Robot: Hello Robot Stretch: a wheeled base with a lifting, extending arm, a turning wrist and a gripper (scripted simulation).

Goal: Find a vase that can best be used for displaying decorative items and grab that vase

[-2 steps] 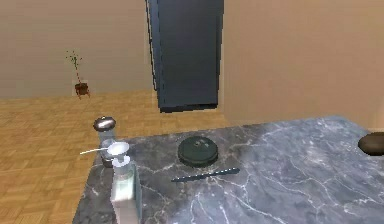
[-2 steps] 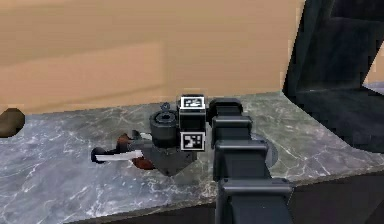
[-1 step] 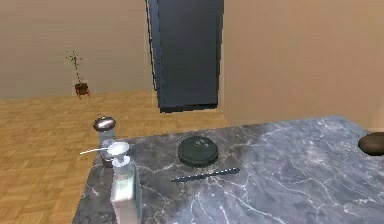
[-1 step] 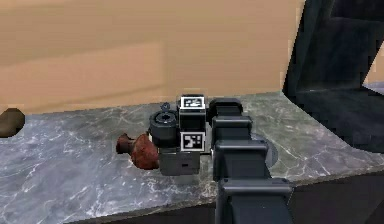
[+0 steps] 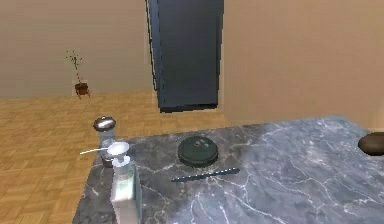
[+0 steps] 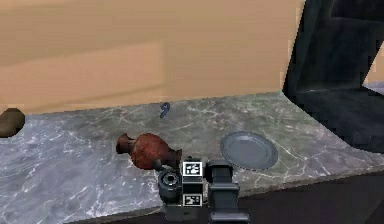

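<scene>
Well left of gripper (image 6: 168, 184): brown lump (image 6: 9, 121) on marble counter (image 6: 80, 170). Just beyond gripper, slightly left: red-brown vase (image 6: 152, 150) lying on side, neck pointing left. Likely the target, which would explain tool sitting at its belly. Touching or not, holding anything or not: cannot tell. Arm (image 6: 224, 198) low, short reach over counter's near edge. Right of gripper: grey plate (image 6: 250, 151) near, dark cabinet (image 6: 335, 50) farther off.

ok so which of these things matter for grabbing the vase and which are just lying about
For the job:
- reddish-brown vase on the marble counter
- pincer near it; cannot tell whether it holds anything

Just lying about:
- grey plate
- soap dispenser
- dark round dish
- potted plant by the far wall
</scene>
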